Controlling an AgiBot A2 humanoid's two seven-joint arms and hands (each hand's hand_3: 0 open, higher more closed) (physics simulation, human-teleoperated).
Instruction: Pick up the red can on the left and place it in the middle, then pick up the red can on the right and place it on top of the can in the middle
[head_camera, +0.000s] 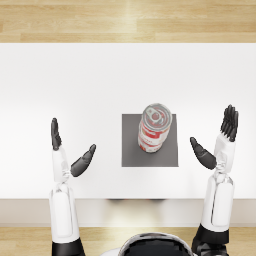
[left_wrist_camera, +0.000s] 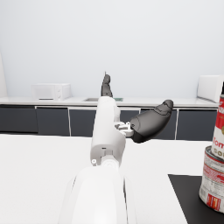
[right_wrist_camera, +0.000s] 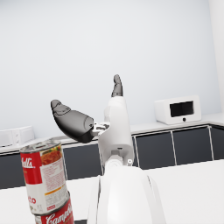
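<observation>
Two red cans stacked, upper can (head_camera: 156, 119) slightly tilted on lower can (right_wrist_camera: 54, 215), on grey mat (head_camera: 131, 150) at table centre — left hand (head_camera: 70, 150) at 8 o'clock, right hand (head_camera: 216, 142) at 3 o'clock, fingers apart, empty — best kept clear of stack.

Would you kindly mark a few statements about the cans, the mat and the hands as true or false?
1. One can stands on the other. True: top can on bottom can.
2. The stack stands on the grey mat. True.
3. The left hand holds a can. False: it is open, off to the side.
4. The right hand rests on the stack. False: it is apart from it.
5. The top can lies on its side. False: it stands.
</observation>
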